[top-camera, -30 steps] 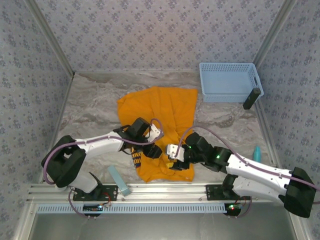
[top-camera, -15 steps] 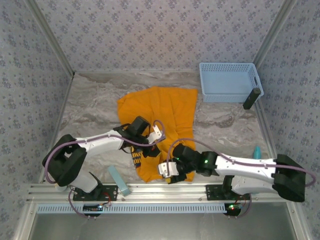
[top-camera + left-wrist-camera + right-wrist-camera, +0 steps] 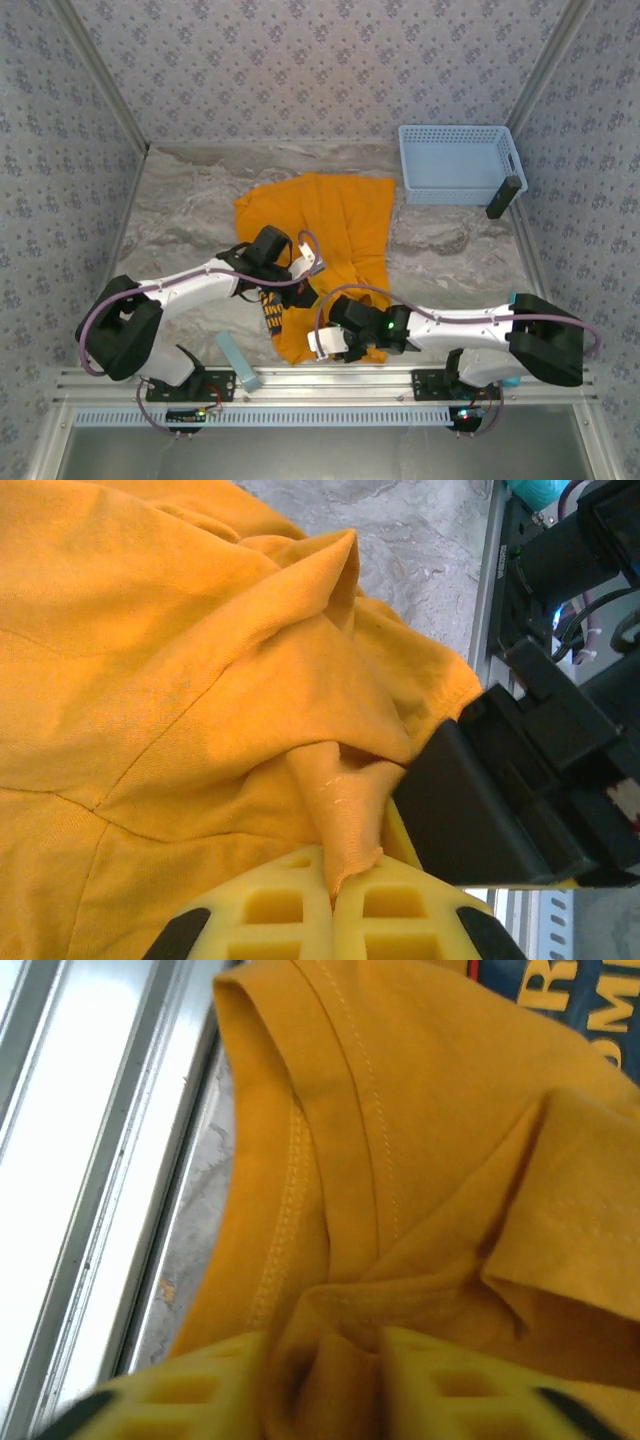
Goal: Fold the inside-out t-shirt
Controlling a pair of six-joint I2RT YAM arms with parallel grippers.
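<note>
Orange inside-out t-shirt (image 3: 340, 215) spread on table (image 3: 190, 200), near hem bunched. At left gripper (image 3: 330, 895): jaws closed, pinching fabric fold. At right gripper (image 3: 320, 1360): jaws part-way apart astride hem fold; firm grip not discernible.

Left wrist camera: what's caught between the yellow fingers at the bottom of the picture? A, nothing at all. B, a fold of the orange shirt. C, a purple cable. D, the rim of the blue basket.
B: a raised ridge of the orange shirt runs down into the left gripper, whose yellow fingers are shut together on the cloth.
</note>
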